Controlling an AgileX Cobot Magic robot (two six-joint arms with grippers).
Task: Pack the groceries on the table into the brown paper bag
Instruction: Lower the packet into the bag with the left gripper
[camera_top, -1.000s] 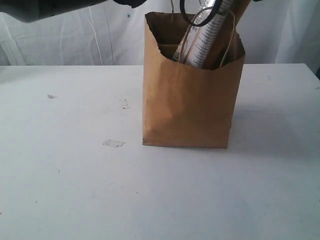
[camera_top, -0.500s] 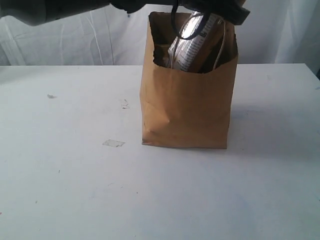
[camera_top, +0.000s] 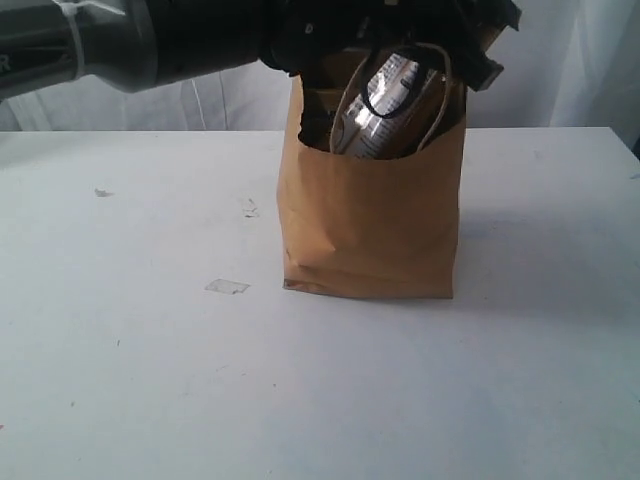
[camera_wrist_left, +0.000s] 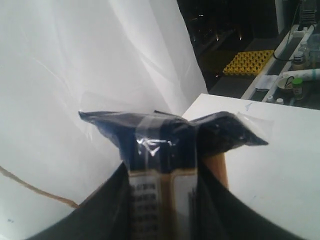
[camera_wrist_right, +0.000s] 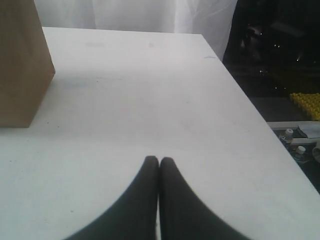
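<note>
The left jaws are clamped on the packet (camera_wrist_left: 162, 150), its crimped end sticking out past them. The rest seems to hang below them inside the bag (camera_top: 370, 220). The right jaws are pressed together above the counter (camera_wrist_right: 150, 100), the bag off to 1 side.

Brown paper bag (camera_top: 370, 230) upright, table (camera_top: 150, 380) ctr; long printed packet (camera_top: 362, 135) tilted inside.
</note>
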